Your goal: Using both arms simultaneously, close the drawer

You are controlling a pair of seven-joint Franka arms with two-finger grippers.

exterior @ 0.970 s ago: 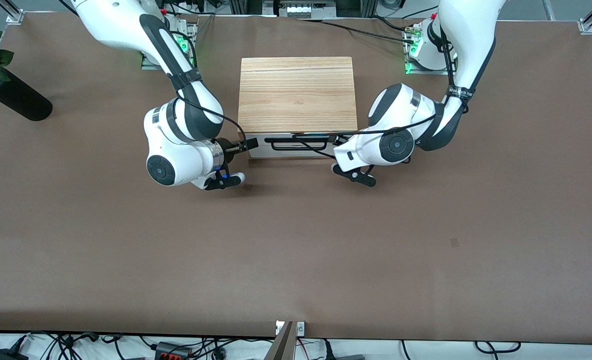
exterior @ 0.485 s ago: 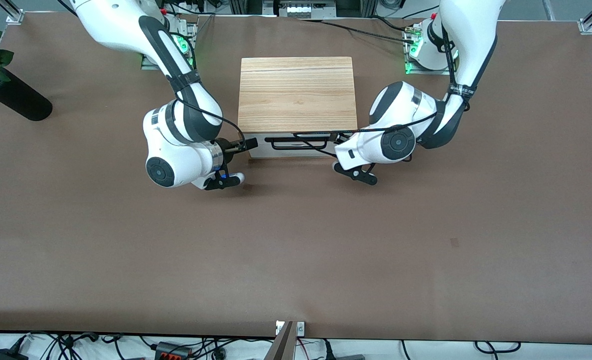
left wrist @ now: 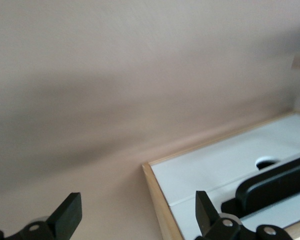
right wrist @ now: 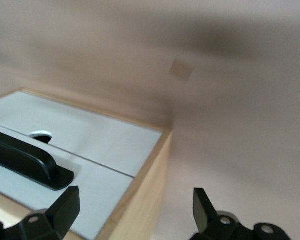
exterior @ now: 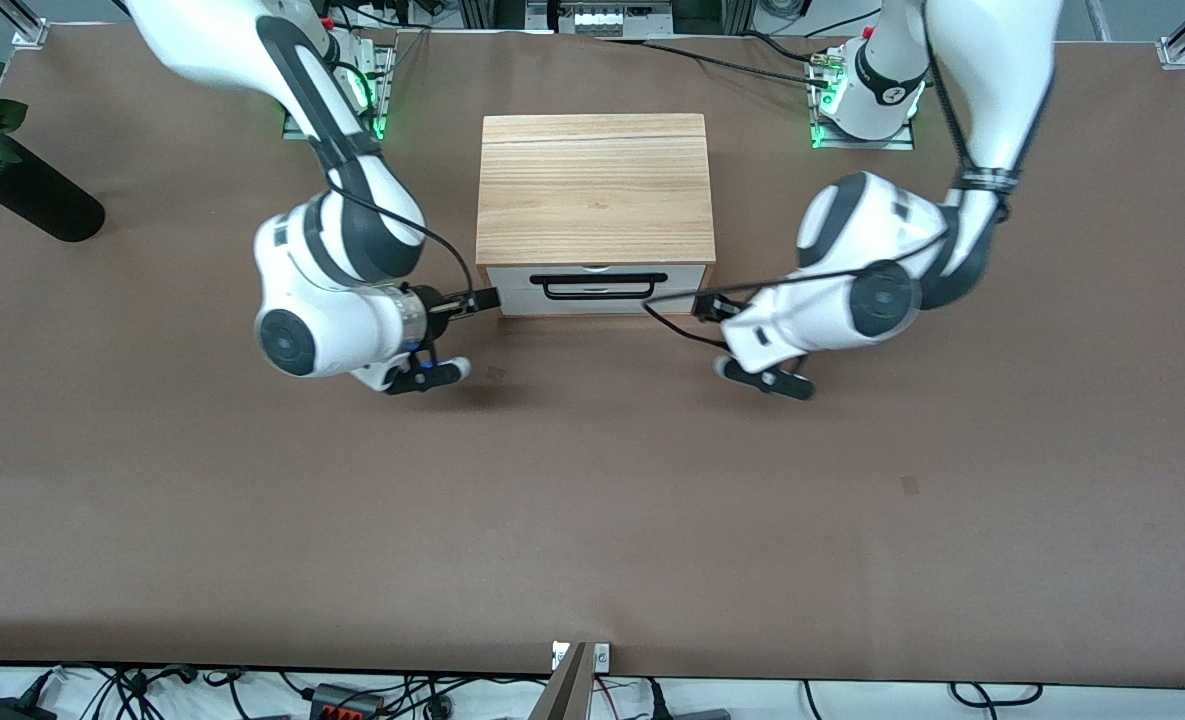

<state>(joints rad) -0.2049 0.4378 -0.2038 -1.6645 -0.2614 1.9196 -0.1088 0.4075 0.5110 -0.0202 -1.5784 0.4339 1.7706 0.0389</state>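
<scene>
The light-wood cabinet point(exterior: 592, 190) stands mid-table. Its drawer point(exterior: 597, 300), with white front and black bar handle point(exterior: 597, 288), sits flush in the cabinet face. My right gripper point(exterior: 484, 298) is open and empty, well above the table at the cabinet's front corner toward the right arm's end. In the right wrist view its gripper point(right wrist: 135, 207) straddles the wood edge, with the white front point(right wrist: 90, 145) and handle point(right wrist: 25, 160) beside it. My left gripper point(exterior: 706, 305) is open and empty at the other front corner. The left wrist view shows that gripper point(left wrist: 137, 217), the white front point(left wrist: 215, 175) and the handle point(left wrist: 275, 187).
A black vase point(exterior: 27, 190) with a red rose lies at the table's edge toward the right arm's end. A small pale patch point(exterior: 910, 485) marks the brown table point(exterior: 592, 520) nearer the front camera, toward the left arm's end.
Both arms have swung outward from the drawer front, each toward its own end of the table. The left gripper has come off the front panel. The drawer front has not visibly moved.
</scene>
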